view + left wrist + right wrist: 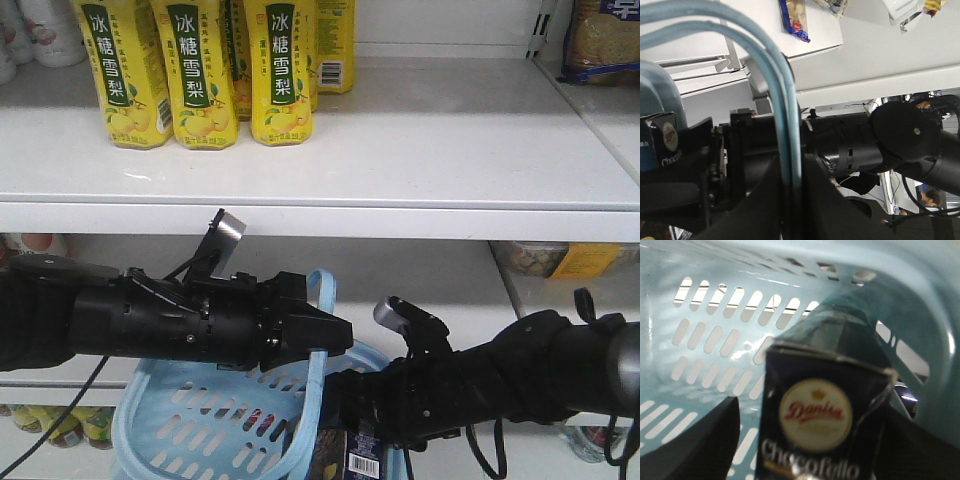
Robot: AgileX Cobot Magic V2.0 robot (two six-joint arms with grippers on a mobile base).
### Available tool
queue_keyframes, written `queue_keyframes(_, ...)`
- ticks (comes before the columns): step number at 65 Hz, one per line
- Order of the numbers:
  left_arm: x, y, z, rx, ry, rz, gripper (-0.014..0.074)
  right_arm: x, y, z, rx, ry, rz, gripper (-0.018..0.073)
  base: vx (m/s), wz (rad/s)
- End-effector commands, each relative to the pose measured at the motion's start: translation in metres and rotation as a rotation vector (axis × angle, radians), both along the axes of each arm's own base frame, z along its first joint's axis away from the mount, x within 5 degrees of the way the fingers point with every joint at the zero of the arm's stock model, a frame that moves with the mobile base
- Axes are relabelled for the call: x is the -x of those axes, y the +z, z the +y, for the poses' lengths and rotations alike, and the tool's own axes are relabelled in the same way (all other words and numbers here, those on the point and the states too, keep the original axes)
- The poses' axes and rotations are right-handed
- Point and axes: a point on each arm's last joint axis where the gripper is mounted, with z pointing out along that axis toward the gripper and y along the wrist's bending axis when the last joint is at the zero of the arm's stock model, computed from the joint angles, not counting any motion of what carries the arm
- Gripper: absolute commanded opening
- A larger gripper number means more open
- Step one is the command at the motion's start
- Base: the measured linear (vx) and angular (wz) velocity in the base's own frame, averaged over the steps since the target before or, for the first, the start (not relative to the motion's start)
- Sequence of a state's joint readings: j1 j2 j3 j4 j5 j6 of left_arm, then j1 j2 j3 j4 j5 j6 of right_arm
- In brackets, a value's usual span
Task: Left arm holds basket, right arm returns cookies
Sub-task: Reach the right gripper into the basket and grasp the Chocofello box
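We see a white shelf (400, 130) above a glossy, slotted light blue basket (190, 420). The left arm (150, 320) reaches level, its left gripper (790, 175) clamped on the thin hoop handles (782, 100). The right gripper (805, 440) dips inside the basket, straddling the navy Chocofello cookies (815, 415) carton.

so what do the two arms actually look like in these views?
Both are thick black cylindrical arms with black cables hanging below. The left arm carries a tilted silver-grey square plate on top and ends in a blocky black left gripper. The right arm has a small silvery knob.
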State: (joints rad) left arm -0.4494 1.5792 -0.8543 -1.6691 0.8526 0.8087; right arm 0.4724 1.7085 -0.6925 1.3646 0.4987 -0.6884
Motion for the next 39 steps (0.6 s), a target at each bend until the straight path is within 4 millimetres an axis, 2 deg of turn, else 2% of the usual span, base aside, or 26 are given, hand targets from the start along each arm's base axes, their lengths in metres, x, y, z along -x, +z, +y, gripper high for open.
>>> queue_keyframes(1, -0.002, 0.032, 0.000, 0.111, 0.035, -0.084, -0.0003, -0.007, 0.008, 0.005, -0.019, 0.033, -0.035, 0.0449, 0.00, 0.00)
queue_keyframes(16, -0.002, 0.032, 0.000, 0.111, 0.035, -0.084, -0.0003, -0.008, -0.006, 0.006, 0.010, 0.047, 0.001, 0.0378, 0.00, 0.00)
queue_keyframes(39, -0.002, 0.032, 0.000, 0.111, 0.035, -0.084, -0.0003, -0.008, -0.006, 0.006, 0.007, 0.053, 0.004, 0.0211, 0.00, 0.00)
